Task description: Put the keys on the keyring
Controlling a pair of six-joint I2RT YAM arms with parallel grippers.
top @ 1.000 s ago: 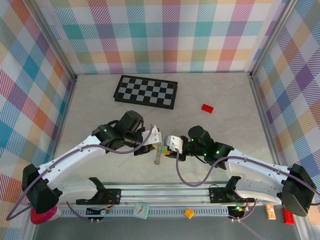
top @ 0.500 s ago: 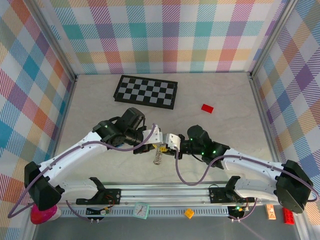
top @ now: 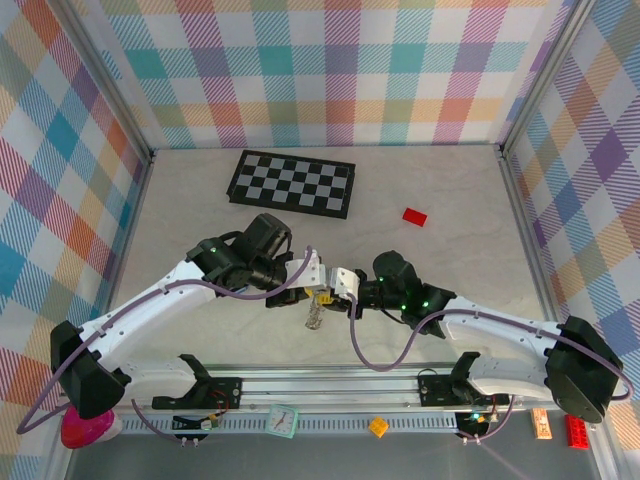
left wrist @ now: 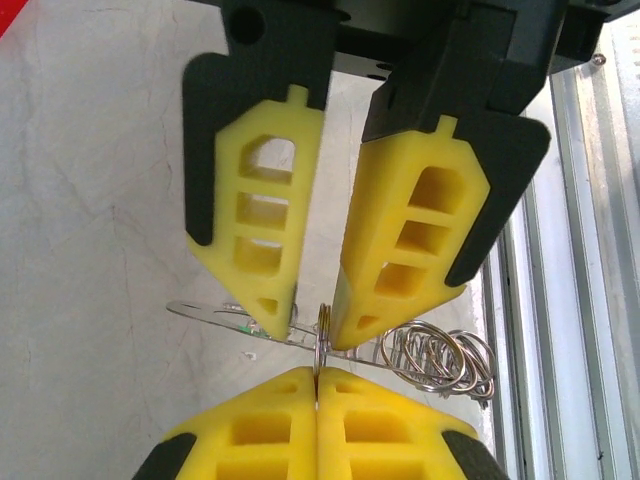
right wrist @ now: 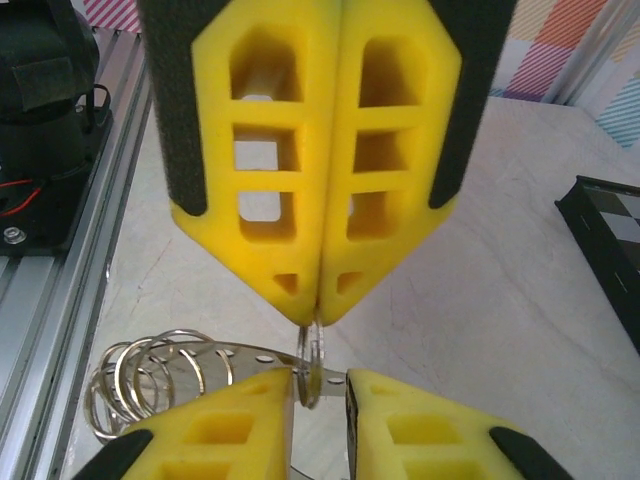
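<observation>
My left gripper (left wrist: 317, 372) is shut on the edge of a thin metal keyring (left wrist: 322, 335), which stands edge-on just above its fingertips. My right gripper (right wrist: 318, 378) faces it tip to tip, its jaws apart with the keyring (right wrist: 311, 362) in the gap between them. A flat metal strip with holes (right wrist: 235, 355) and a bunch of wire rings (left wrist: 435, 355) hang from the keyring. A small green speck (left wrist: 248, 327) sits on the strip; I cannot make out the keys. From above, the left gripper (top: 316, 290) and right gripper (top: 336, 297) meet over the table's near middle, with the bunch (top: 315, 318) dangling below.
A black-and-white chequered board (top: 292, 183) lies at the back. A red flat brick (top: 414, 216) lies to the right of it. The aluminium rail (top: 330, 385) runs along the near edge, close under the grippers. Plaid walls stand on three sides.
The right gripper has moved a little left, closer to the left gripper, and its jaws have narrowed around the keyring. The left gripper has stayed shut on the ring.
</observation>
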